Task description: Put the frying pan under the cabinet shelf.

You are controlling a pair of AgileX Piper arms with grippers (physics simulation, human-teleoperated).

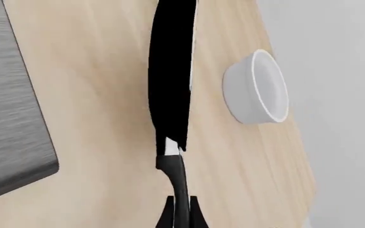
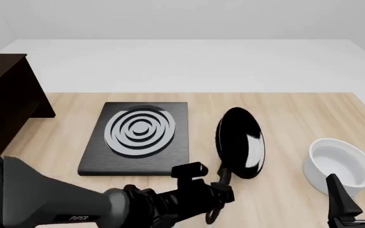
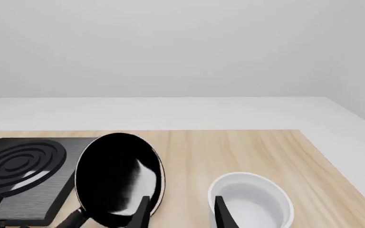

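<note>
The frying pan [image 2: 241, 142] is tipped up almost on edge between the stove plate and the bowl, its glossy black underside facing the front camera. My left gripper [image 2: 217, 191] is shut on the end of its long black handle [image 2: 224, 176]. In the left wrist view the pan [image 1: 169, 71] appears edge-on beyond the gripper [image 1: 182, 214]. The right wrist view also shows the pan [image 3: 119, 178]. The cabinet shelf [image 2: 5, 99] stands dark brown at the far left edge of the table, well away from the pan. My right gripper [image 2: 358, 197] [image 3: 182, 213] is open near the front right with nothing between its fingers.
A flat black stove plate [image 2: 138, 137] [image 3: 24, 175] [image 1: 11, 118] with grey rings lies left of the pan. A white bowl [image 2: 338, 164] [image 3: 252, 204] [image 1: 258, 88] sits right of the pan, just ahead of the right gripper. The light wooden table [image 2: 296, 109] ends at a white floor behind.
</note>
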